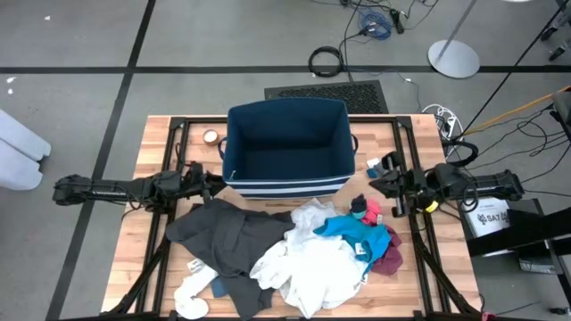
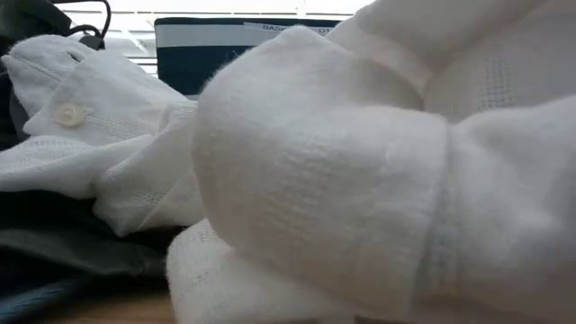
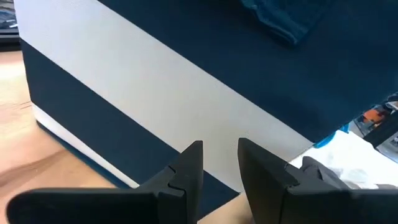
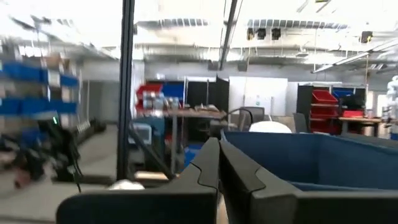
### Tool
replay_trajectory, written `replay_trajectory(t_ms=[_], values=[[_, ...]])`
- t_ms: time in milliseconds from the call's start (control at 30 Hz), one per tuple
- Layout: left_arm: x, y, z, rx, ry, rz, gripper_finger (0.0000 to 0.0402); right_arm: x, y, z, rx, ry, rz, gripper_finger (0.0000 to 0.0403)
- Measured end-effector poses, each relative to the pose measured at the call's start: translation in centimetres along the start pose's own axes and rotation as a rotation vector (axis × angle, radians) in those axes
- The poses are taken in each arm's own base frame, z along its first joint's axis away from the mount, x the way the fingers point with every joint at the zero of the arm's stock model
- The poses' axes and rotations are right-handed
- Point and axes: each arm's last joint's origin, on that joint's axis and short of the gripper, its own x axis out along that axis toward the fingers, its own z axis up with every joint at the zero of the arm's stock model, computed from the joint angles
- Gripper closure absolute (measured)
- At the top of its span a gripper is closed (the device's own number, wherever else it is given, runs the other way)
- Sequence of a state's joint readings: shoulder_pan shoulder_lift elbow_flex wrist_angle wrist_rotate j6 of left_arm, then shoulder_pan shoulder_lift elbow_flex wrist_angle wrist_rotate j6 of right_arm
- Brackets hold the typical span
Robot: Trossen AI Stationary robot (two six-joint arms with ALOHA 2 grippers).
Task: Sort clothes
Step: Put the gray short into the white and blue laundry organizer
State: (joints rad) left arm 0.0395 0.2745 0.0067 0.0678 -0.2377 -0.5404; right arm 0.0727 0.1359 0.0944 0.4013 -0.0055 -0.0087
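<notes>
White garment [image 2: 360,180] up close, clothes [image 1: 294,245] heaped; left tool [image 3: 217,163] apart, right tool [image 4: 219,163] together.

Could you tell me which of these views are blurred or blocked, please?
Low view: a white garment right against the lens fills the picture, soft-focused. Right wrist view: the left part is smeared, ceiling lights glare. High view and left wrist view: evenly lit, clear.

A navy striped bin [image 1: 287,147] stands on the wooden table [image 1: 152,169].
</notes>
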Motion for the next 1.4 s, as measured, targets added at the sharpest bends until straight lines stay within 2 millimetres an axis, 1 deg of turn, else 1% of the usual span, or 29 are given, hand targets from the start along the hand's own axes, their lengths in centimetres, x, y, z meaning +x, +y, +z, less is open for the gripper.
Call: replay_trajectory(t_ms=[100, 267, 333, 467, 533, 633, 767, 867, 967, 1167, 1300, 1400], values=[[0.0, 0.0, 0.2, 0.001, -0.023, 0.006, 0.0292, 0.0, 0.0, 0.0, 0.021, 0.003, -0.003, 0.0403], [0.0, 0.2, 0.4, 0.043, -0.078, 0.086, 0.0292, 0.0, 0.0, 0.1, -0.089, -0.012, -0.005, 0.0403], [0.0, 0.2, 0.3, 0.044, -0.073, 0.089, 0.0292, 0.0, 0.0, 0.4, -0.073, -0.039, -0.015, 0.0403], [0.0, 0.1, 0.3, 0.046, -0.07, 0.079, 0.0292, 0.0, -0.3, 1.4, 0.009, -0.144, -0.091, 0.0403], [0.0, 0.0, 0.3, 0.048, -0.051, 0.043, 0.0292, 0.1, -0.2, 1.5, 0.032, -0.15, -0.074, 0.04], [0.0, -0.1, 0.1, 0.045, -0.008, -0.024, 0.0292, 0.5, -0.1, 1.2, 0.088, -0.101, -0.03, 0.0388], [-0.1, -0.7, 0.0, 0.042, 0.065, -0.188, 0.0292, 1.4, 0.2, 0.7, 0.181, -0.028, 0.016, 0.0365], [-0.2, -1.2, 0.4, 0.048, 0.057, -0.302, 0.0292, 2.5, 0.6, 0.4, 0.214, 0.038, 0.038, 0.0343], [-0.4, -1.9, 1.4, 0.107, -0.038, -0.41, 0.0292, 4.1, 1.0, 0.4, 0.224, 0.107, 0.055, 0.0321], [-1.2, -3.7, 3.7, 0.17, -0.118, -0.492, 0.0292, 8.1, 1.9, 1.3, 0.221, 0.191, 0.091, 0.0293], [-2.0, -5.2, 5.2, 0.227, -0.167, -0.532, 0.0292, 10.8, 2.9, 2.0, 0.178, 0.22, 0.133, 0.0286], [-2.6, -6.4, 6.5, 0.274, -0.189, -0.517, 0.0292, 12.6, 3.8, 2.5, 0.168, 0.226, 0.172, 0.0286]])
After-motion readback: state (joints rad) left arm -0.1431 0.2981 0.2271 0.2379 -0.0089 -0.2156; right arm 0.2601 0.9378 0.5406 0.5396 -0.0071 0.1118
